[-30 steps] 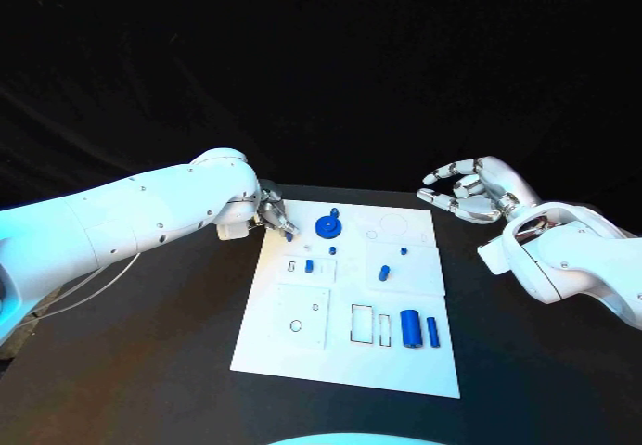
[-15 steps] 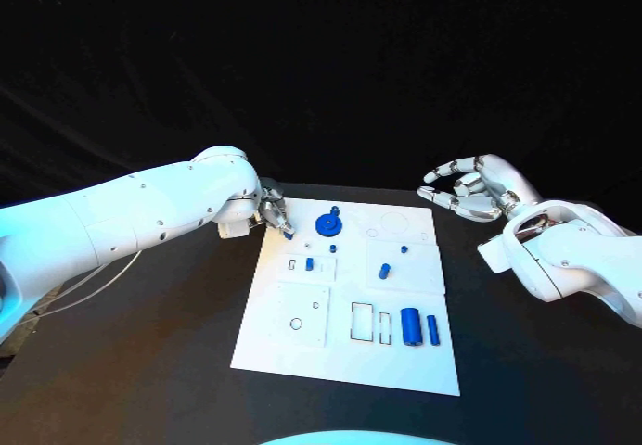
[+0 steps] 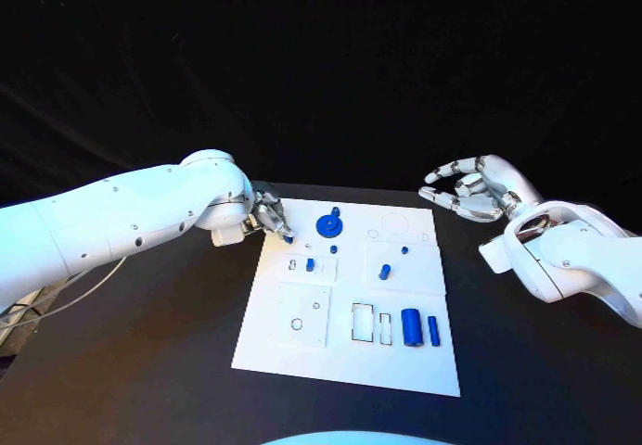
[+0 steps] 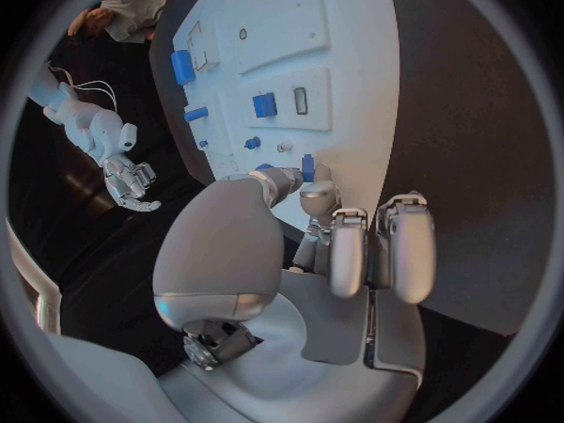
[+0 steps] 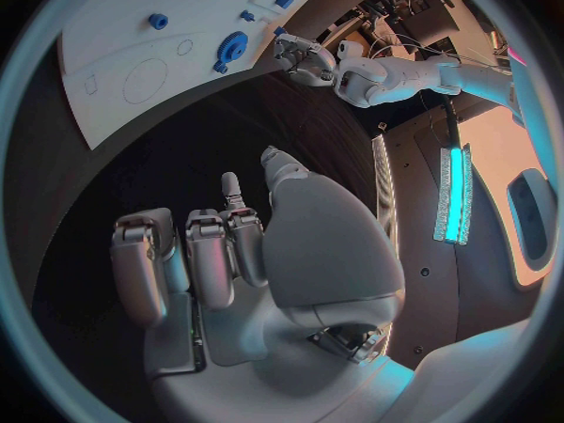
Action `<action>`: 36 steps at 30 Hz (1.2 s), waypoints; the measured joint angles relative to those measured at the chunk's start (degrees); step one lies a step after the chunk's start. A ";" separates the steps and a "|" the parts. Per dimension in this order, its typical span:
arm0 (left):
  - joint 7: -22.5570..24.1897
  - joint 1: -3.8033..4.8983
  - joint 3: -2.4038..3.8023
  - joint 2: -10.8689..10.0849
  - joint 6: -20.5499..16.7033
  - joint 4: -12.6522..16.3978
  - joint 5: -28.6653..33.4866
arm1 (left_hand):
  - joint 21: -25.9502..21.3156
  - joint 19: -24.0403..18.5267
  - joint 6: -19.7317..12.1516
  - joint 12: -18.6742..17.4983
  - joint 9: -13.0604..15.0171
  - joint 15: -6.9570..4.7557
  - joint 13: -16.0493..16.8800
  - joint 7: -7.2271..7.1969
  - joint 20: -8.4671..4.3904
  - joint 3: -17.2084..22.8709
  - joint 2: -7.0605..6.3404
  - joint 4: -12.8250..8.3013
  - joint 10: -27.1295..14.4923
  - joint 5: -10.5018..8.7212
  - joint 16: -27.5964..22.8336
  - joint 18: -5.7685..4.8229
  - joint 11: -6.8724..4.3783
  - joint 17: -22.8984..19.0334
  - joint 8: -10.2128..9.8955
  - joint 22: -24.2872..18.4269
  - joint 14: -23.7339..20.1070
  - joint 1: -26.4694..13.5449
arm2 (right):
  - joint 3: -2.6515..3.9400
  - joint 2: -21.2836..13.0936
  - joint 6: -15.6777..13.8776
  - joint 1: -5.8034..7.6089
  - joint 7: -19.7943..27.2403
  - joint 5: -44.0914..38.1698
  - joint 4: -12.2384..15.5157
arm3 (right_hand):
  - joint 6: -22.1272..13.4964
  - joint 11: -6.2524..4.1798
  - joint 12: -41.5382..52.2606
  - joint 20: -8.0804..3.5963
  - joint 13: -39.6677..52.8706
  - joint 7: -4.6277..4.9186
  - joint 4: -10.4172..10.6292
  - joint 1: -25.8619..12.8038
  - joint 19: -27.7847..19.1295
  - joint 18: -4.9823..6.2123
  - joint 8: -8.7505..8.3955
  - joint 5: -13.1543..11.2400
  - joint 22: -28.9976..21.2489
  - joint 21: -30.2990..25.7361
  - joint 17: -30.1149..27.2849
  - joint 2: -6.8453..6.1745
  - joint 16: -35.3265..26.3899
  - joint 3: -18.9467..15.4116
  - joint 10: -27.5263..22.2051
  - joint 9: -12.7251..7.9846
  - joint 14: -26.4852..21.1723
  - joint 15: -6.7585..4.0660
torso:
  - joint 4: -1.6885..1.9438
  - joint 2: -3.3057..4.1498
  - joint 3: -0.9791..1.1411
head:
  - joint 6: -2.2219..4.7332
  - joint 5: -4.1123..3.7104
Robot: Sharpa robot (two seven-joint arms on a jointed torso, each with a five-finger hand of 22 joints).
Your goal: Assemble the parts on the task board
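One white task board [image 3: 288, 334] lying flat mid-table [image 3: 160, 371], long side running away from the robot. Nine blue parts counted. One small peg [image 3: 288, 238] at the board's far left edge, pinched between the fingertips of the left robot hand [image 3: 269, 216], the other fingers folded beside it; seen from the left wrist, tips closed narrowly on the peg [image 4: 306, 167], with its long axis along the fingers; upright or tilted, hard to tell. One round gear [image 3: 327, 225] just beside, flat on the board, with one small knob [image 3: 336, 212] at its far rim. Two cylinders near the board's near right corner, one thick [image 3: 412, 327] and one thin [image 3: 432, 331], side by side, both with long axes pointing from near edge to far edge. Four more small pieces scattered across the middle. Right robot hand [image 3: 468, 190] raised off to the board's right, well apart from it, fingers curled in toward the thumb, holding nothing.
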 measured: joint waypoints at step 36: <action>1.88 -4.00 -0.38 -5.78 -7.48 11.28 -5.64 | 0.54 -0.22 1.16 1.34 0.41 -0.41 1.40 -0.51 -0.22 5.09 -2.70 -2.14 2.46 2.03 0.00 0.00 -0.78 0.00 1.74 0.00 0.00 -3.90 | 0.00 -0.18 0.00 -0.17 0.05 0.00 0.03 | 0.00 0.00 0.00 0.00 0.00 0.00 0.00 0.00 0.00 0.00 0.00 0.00 0.03 0.00 0.03 0.00 0.00 0.00 0.00 -0.04 0.00 0.00 | -0.12 0.11 -0.01 | -0.37 0.95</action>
